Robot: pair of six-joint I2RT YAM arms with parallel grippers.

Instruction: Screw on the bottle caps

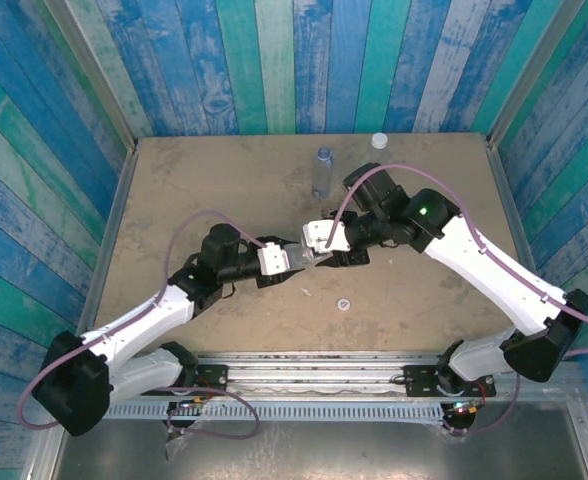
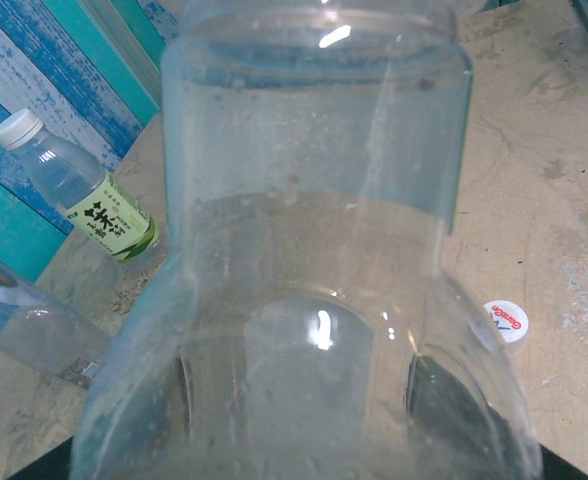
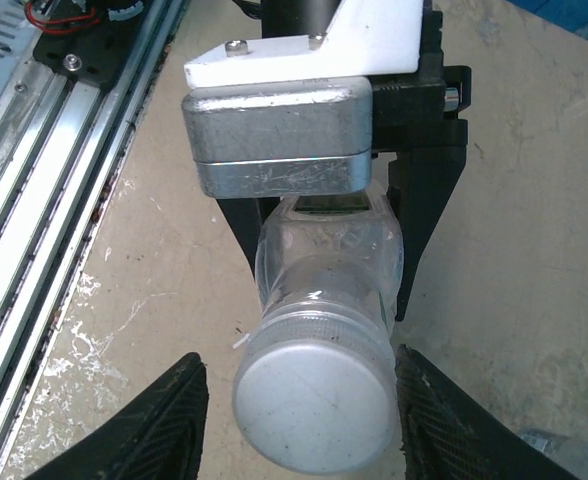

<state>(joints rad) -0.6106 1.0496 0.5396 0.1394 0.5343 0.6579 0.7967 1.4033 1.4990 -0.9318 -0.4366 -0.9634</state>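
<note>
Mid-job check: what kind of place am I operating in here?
Most likely a robot test cell rather than a real room: painted blue-green plank walls box in a worn tabletop, with a metal mounting rail along its near edge.

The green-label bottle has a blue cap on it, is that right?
Not quite. The green-label bottle has a white cap on it, not a blue one. The left wrist view shows it.
</note>
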